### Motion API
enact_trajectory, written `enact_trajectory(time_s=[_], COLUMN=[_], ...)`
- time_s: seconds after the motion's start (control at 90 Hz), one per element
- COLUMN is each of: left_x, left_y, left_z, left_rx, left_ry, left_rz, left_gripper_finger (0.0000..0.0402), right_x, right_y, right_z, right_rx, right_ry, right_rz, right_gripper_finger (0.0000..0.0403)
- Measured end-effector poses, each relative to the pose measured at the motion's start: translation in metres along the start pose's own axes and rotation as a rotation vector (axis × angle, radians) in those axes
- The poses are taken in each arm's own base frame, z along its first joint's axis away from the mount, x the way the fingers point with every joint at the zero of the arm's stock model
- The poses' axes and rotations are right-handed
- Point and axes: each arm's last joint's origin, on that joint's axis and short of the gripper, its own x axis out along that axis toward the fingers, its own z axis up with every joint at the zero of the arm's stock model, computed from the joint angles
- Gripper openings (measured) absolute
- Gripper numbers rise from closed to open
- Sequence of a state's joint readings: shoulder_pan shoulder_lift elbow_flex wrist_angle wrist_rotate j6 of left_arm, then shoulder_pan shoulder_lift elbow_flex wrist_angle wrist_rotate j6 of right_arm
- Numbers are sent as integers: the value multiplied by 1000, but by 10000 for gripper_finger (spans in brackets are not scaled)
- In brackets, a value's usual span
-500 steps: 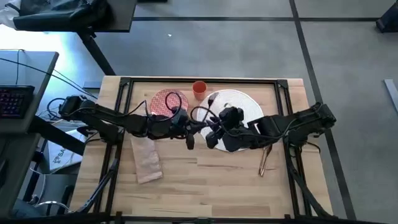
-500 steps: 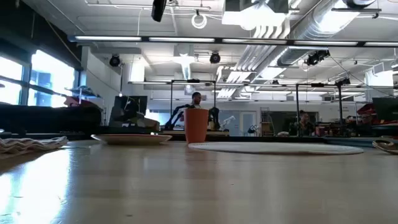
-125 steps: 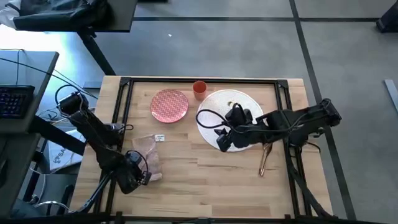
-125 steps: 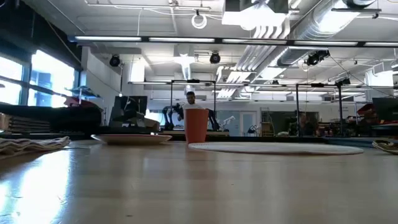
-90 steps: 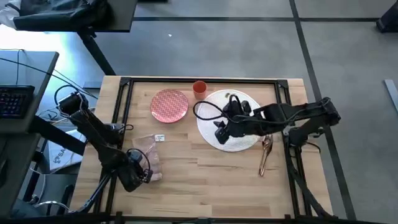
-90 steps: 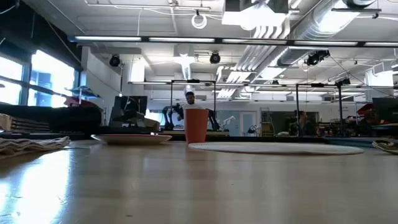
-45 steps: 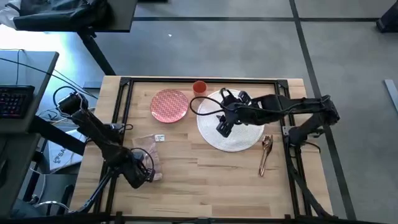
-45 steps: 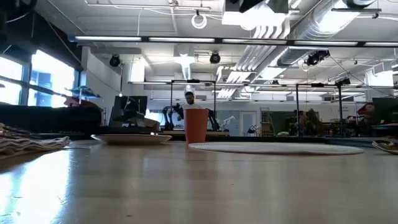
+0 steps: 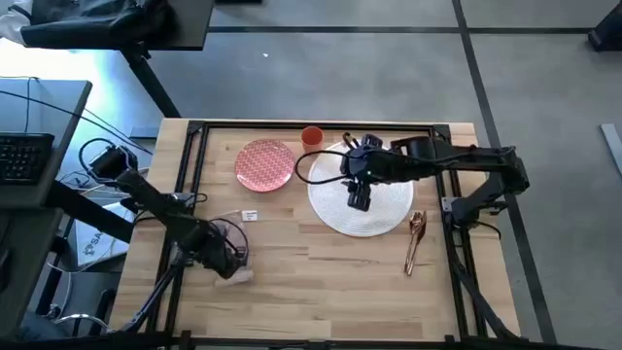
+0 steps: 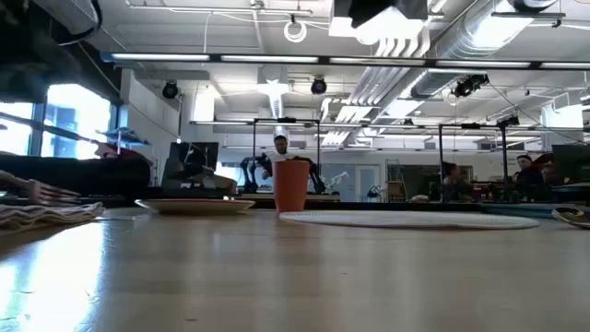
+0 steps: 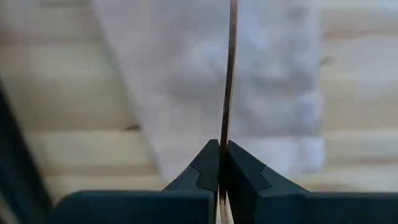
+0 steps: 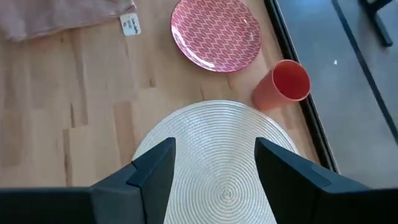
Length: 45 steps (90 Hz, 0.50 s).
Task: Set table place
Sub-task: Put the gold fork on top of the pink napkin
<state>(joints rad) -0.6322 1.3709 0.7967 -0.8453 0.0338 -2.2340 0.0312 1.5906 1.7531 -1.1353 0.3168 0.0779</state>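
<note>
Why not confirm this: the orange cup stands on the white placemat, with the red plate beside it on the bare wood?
Wrong on the cup. In the right wrist view the orange cup stands on the bare wood just off the white placemat. The red plate is on bare wood, as stated.

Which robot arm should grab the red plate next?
Probably the right. Its open gripper hangs over the placemat beside the plate, while the left gripper is shut on a piece of cutlery above the napkin.

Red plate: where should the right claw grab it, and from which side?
Grip the plate by its rim, on the edge facing the placemat. It lies flat on the table, so only the thin raised lip offers a hold. The open right claw hovers over the placemat, nearest that edge; the cup stands close by.
</note>
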Motion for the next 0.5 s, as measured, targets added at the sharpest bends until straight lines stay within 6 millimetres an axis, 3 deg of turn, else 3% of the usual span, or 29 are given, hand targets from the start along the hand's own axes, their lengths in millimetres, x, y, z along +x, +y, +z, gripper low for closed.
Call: enact_trajectory(time_s=[0.5], left_x=[17], left_y=[-7], left_z=[7], left_rx=[-47], left_ry=[-59], left_rz=[84], left_gripper_finger=[0], right_x=[3], right_y=[-12], right_z=[6], right_rx=[87], right_ry=[-52], right_rz=[-20], right_gripper_finger=[199])
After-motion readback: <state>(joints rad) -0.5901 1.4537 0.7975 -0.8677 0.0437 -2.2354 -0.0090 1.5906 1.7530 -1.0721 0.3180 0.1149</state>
